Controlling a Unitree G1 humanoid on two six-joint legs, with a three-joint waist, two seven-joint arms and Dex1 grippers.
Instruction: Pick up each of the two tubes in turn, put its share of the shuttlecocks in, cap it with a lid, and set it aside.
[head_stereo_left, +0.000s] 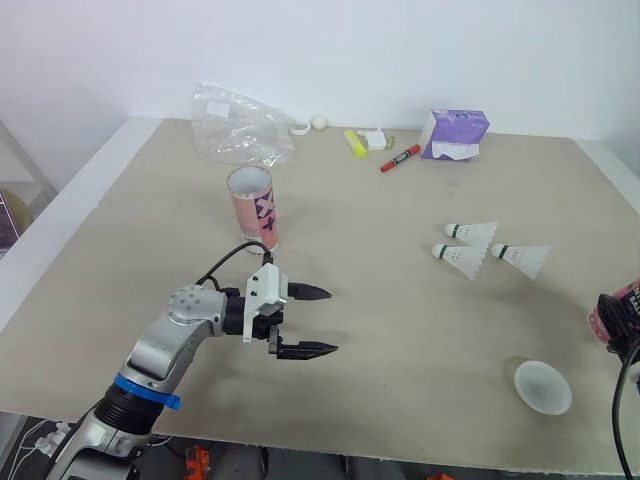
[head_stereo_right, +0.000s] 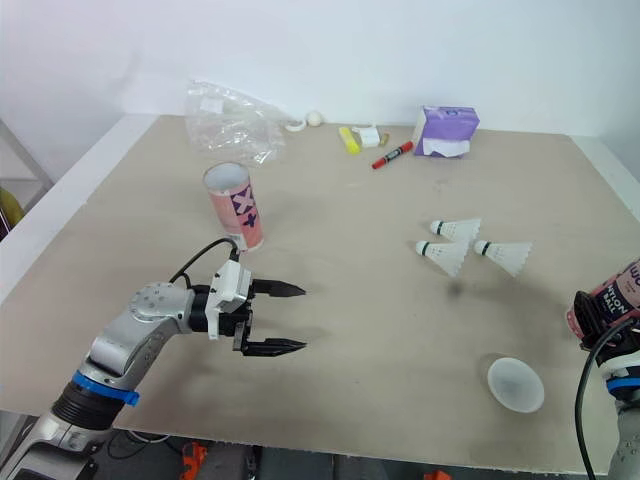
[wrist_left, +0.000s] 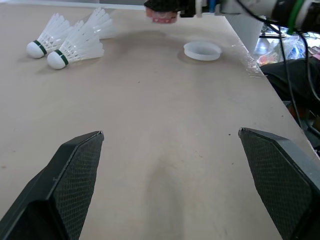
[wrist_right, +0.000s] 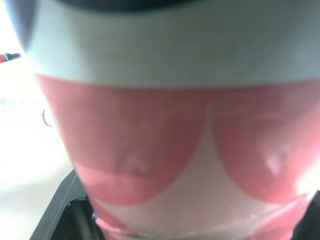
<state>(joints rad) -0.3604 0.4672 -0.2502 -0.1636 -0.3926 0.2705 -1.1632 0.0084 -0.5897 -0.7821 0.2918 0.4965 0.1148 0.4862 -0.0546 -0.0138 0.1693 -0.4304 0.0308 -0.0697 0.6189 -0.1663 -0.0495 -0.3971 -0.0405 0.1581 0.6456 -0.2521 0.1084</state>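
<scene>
The left fingers (head_stereo_left: 332, 321) hang spread and empty over the bench's front-left part. The right fingers (wrist_right: 192, 217) clamp a pink tube (head_stereo_right: 615, 292) at the right edge. The shuttlecocks (head_stereo_left: 470, 258) lie between them, nearer the right edge, with corks pointing toward the left edge.

Right of the upright tube (head_stereo_left: 251, 208) lie shuttlecocks (head_stereo_left: 468, 260), lid (head_stereo_left: 543, 387) before them.

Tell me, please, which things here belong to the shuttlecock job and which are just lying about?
For the job:
upright tube
second tube, in the right gripper
three shuttlecocks
white lid

Lying about:
plastic bag
purple pack
red marker
yellow highlighter
white ball
</scene>
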